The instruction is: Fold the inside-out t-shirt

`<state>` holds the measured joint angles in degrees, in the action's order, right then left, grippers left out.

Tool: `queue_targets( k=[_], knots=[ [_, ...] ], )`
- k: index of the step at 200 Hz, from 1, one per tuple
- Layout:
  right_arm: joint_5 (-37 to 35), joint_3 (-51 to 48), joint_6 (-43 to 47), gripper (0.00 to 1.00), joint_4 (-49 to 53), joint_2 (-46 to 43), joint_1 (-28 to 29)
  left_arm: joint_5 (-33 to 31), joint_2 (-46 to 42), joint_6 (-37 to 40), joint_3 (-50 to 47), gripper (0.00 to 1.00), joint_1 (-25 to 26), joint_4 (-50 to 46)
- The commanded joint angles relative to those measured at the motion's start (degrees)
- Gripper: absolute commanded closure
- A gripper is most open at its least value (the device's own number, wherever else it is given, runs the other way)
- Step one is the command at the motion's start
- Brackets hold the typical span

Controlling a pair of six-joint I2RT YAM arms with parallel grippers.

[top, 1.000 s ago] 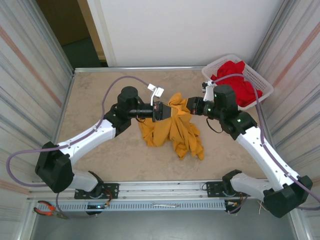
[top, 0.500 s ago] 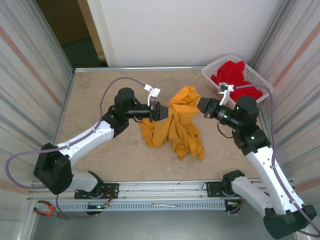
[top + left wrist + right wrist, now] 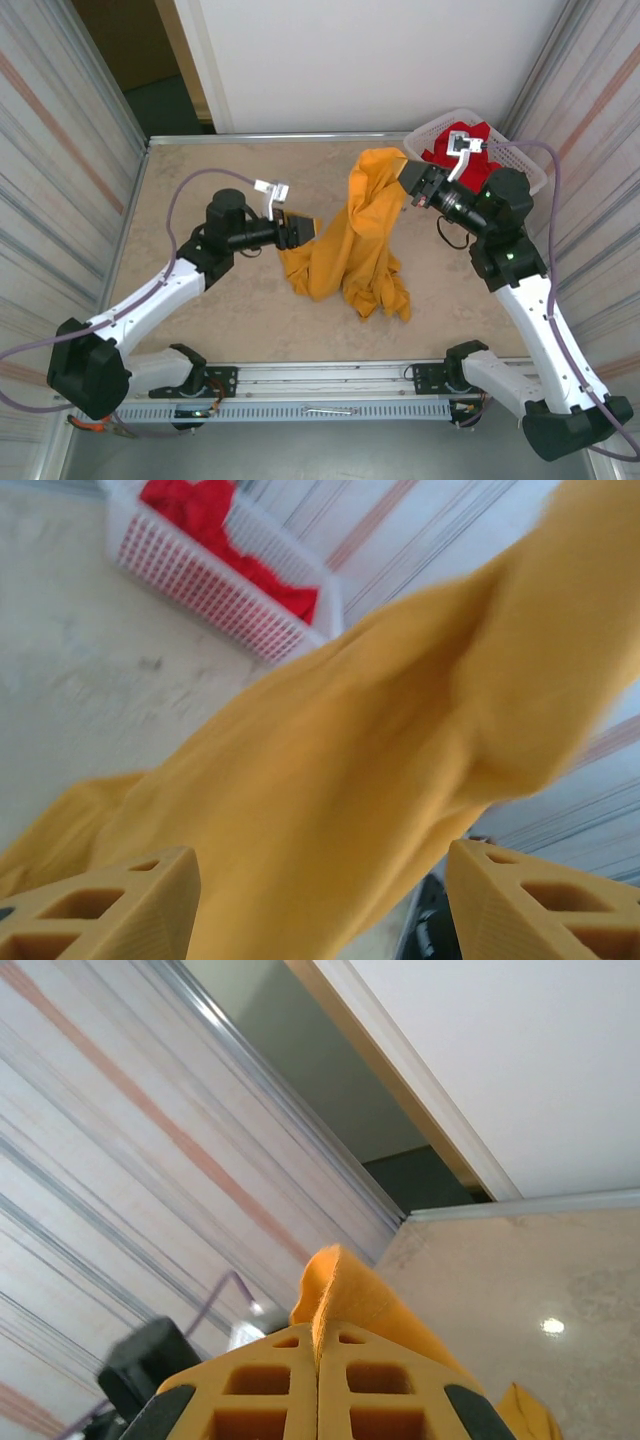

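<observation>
Top external: right gripper [image 3: 408, 181] clamps the top of the t-shirt [image 3: 352, 245], which drapes down beside the spread left gripper [image 3: 303, 230]

Left jaws now apart and farther left; t-shirt [image 3: 350, 240] top higher in the right jaws.

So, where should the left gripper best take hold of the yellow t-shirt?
Probably its lower left edge, approached from the left. The right gripper holds the t-shirt up by one end, so that edge is slack next to the open left gripper.
</observation>
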<state>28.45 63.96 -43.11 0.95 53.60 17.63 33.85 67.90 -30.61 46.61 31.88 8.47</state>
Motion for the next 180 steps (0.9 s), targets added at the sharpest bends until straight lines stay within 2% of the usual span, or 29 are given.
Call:
queue_targets(
  k=[1,42,118,122,130,136,152,180],
  knots=[
    [-0.24,3.91,-1.38,1.00,-2.71,0.75,-0.24,-6.80,-1.25,5.58,-3.15,0.33,2.09,-6.05],
    [1.74,5.11,-3.67,1.00,-4.73,1.70,-0.14,-12.72,3.64,6.53,-2.55,0.32,7.82,-3.72],
    [0.03,6.11,-2.96,1.00,-2.39,1.72,-0.05,-7.49,19.31,3.92,2.90,0.31,9.78,6.87],
    [0.07,6.30,-2.87,1.00,-2.44,1.84,-0.07,-7.05,20.07,3.70,3.26,0.33,9.78,7.28],
    [0.11,6.90,-2.64,1.00,-2.14,2.15,-0.13,-6.24,21.65,3.35,3.95,0.43,9.79,8.39],
    [0.24,7.59,-2.40,1.00,-2.01,2.50,-0.14,-5.73,22.87,2.95,4.94,0.56,9.70,8.59],
    [0.60,10.29,-1.45,1.00,-0.68,2.73,-0.53,-5.00,24.62,3.28,8.11,0.99,9.28,6.60],
    [0.94,18.47,-0.69,1.00,2.16,6.75,-4.30,-10.65,18.42,6.46,14.06,1.00,6.31,-3.16]
  ],
)
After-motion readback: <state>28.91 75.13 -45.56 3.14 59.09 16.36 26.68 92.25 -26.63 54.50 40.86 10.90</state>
